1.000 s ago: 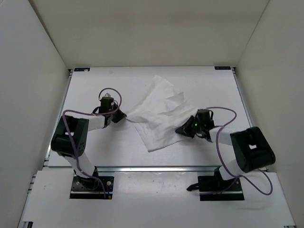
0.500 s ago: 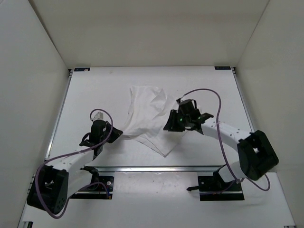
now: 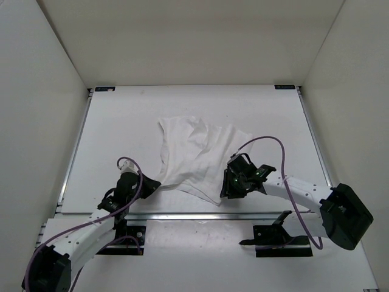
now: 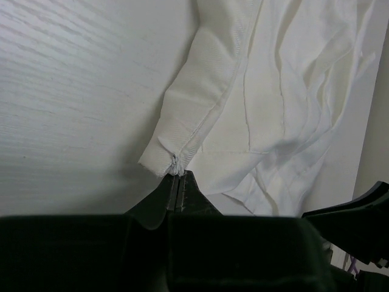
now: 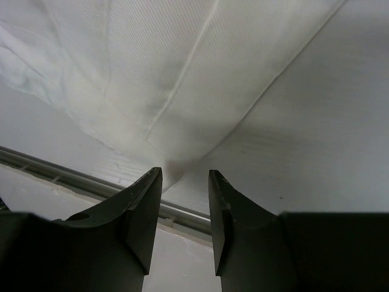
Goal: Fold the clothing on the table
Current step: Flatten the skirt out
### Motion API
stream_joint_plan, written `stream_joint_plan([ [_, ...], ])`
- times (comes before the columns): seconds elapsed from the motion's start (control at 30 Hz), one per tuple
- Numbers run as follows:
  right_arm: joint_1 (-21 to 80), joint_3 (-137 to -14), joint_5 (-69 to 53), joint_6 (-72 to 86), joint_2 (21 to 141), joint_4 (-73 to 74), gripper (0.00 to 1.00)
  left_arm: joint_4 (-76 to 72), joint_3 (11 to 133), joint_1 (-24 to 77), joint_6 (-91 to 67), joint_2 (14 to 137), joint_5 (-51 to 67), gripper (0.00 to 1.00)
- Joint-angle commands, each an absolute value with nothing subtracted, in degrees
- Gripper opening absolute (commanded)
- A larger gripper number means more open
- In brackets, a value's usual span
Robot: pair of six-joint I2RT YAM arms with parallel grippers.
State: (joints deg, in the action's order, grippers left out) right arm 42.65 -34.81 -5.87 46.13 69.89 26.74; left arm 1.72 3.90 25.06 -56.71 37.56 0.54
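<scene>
Evidently folding is barely begun: the clothing (image 3: 197, 155) lies rumpled mid-frame, the left gripper (image 4: 177, 178) pinching its corner, the right gripper (image 5: 185, 177) parted and empty.

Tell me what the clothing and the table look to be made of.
The clothing: thin woven fabric, probably cotton or a blend, matte white. Fine weave ribs, a stitched seam and soft creases show. The table: a hard white board, likely laminate or painted, matte. The left wrist view shows faint grain-like streaks and no glare.
</scene>
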Motion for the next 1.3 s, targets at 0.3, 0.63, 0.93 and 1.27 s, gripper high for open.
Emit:
stream_joint_plan([
  [0.3, 48.4, -30.9, -7.7, 52.3, 73.1, 22.4, 0.31, -1.1, 3.0, 29.0, -59.0, 38.1, -1.8, 0.0],
  [0.63, 39.2, -37.9, -7.3, 41.6, 69.4, 27.7, 0.0, 6.8, 8.3, 25.4, -55.1, 33.9, -2.3, 0.0],
  [0.93, 28.6, -60.4, -11.0, 27.8, 59.6, 37.4, 0.0, 18.4, 40.7, 22.3, -40.9, 44.6, 0.9, 0.0],
  [1.27, 23.8, -80.7, -16.7, 20.0, 58.9, 42.0, 0.0, 25.1, 60.5, 21.1, -39.8, 44.5, 4.7, 0.0],
])
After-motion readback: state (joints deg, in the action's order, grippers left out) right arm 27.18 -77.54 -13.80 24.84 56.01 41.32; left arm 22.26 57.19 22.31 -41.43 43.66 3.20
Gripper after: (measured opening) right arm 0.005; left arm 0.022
